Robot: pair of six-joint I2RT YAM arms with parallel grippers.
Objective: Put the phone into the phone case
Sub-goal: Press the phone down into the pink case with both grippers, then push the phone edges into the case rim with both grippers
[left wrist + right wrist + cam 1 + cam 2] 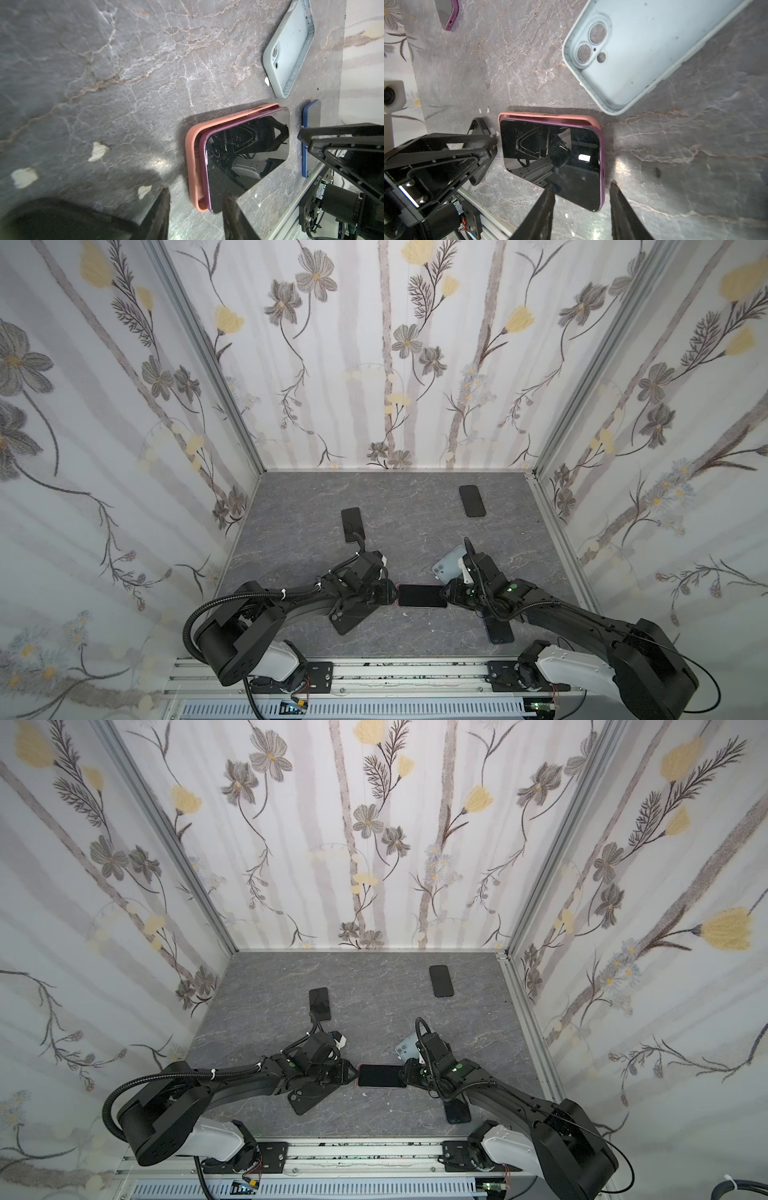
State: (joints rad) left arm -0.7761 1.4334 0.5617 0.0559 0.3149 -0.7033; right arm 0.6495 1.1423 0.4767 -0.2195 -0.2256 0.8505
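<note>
Lying screen up in the middle of the table [415, 531], the phone [422, 596] rests on the pink case [192, 158] but does not look fully seated. In both wrist views its purple frame stands above the pink rim along one long side and around one short end; on the opposite long side the rim is hidden under the frame. My judgement is that the phone sits in the case with a small offset and must be pressed before the edges snap in.

The left tool [196, 194] stands at one short end and the right tool [581, 185] at the other, so the two arms face each other across the phone; this placing probably keeps the case from sliding when one end is pushed. Both tools have their jaws apart and clamp nothing; in each wrist view one finger reaches over a corner of the screen and the other is outside the frame, above the table.

An empty light blue case [643, 52] lies near, apart from the pink one; a black case [347, 620] lies partly under the left arm and a blue phone [498, 632] partly under the right arm; a dark phone [352, 524] and a second dark phone [472, 500] lie further back, well apart from the work.
</note>
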